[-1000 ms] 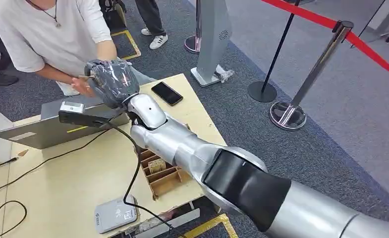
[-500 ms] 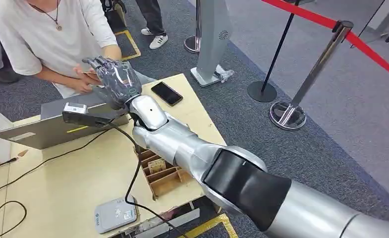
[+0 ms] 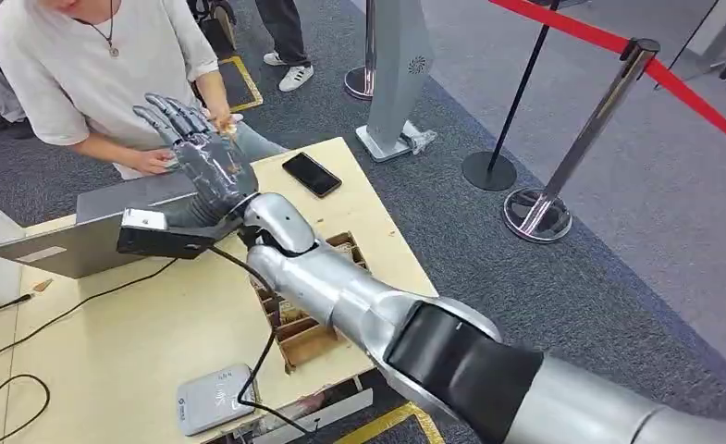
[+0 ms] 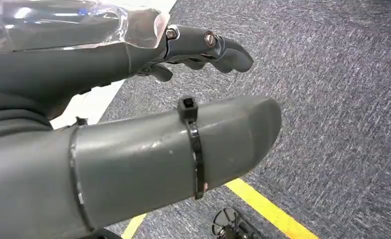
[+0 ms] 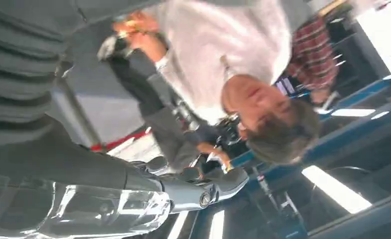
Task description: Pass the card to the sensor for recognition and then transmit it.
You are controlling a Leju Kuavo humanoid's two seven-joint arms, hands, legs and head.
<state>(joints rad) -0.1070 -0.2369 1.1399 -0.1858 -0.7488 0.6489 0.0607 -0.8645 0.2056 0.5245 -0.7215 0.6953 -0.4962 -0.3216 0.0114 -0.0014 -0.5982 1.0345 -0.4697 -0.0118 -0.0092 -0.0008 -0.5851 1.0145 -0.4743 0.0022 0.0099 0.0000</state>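
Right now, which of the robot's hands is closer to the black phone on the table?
The right hand. It is raised with fingers spread above the table, just beside the phone. The left hand hangs over grey carpet and a yellow floor line, off the table.

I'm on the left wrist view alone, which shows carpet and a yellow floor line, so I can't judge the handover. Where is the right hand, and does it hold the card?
Observer: The right hand is raised over the far edge of the table, fingers spread, holding nothing.
Operator: Who has the card, then?
Observer: A person's hand beside the fingertips holds something small and tan. It is too small for me to confirm that it is the card.
Operator: And the sensor?
Observer: A grey reader lies flat at the table's near edge, close to the robot, with a black cable passing over its corner.
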